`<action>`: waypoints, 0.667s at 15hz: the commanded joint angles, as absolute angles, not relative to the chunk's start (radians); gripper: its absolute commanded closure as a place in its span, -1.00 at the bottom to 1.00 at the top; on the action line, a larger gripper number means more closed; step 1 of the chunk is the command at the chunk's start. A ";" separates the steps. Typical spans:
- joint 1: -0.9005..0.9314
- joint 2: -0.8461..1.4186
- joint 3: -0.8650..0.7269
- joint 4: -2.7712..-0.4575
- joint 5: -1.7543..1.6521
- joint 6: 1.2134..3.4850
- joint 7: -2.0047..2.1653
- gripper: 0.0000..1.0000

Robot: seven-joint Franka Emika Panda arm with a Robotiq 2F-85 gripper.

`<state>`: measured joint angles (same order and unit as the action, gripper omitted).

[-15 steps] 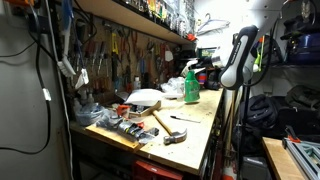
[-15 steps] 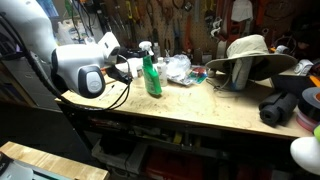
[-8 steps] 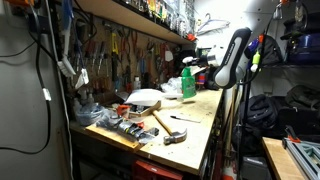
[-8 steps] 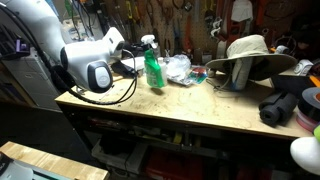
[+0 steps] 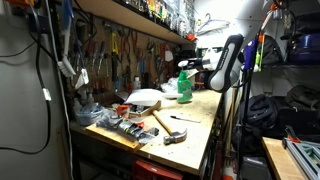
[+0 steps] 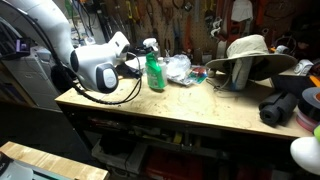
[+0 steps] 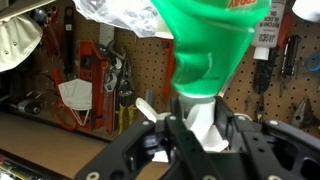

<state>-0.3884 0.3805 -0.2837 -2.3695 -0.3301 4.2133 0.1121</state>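
Note:
A green spray bottle with a white nozzle stands upright at the end of the wooden workbench; it also shows in an exterior view. My gripper is shut on the bottle's white neck and trigger, reaching in from the side. In the wrist view the green body fills the top and the white neck sits between my fingers. I cannot tell whether the bottle's base touches the bench.
A tan brimmed hat lies on the bench, with crumpled clear plastic beside the bottle. A hammer and several small tools lie at the bench's near end in an exterior view. A pegboard of tools backs the bench. Dark bundled gear sits near one edge.
My arm has carried the green bottle a little further along the bench, away from its end and toward the pegboard side. The grip has stayed shut.

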 commanded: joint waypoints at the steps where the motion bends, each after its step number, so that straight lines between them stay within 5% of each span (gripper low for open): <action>1: -0.420 0.414 -0.265 -2.316 -0.345 4.263 0.125 0.75; 10: -0.457 0.451 -0.246 -2.260 -0.404 4.252 0.161 0.75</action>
<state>-0.4227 0.4464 -0.2596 -2.2943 -0.3532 4.2143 0.1284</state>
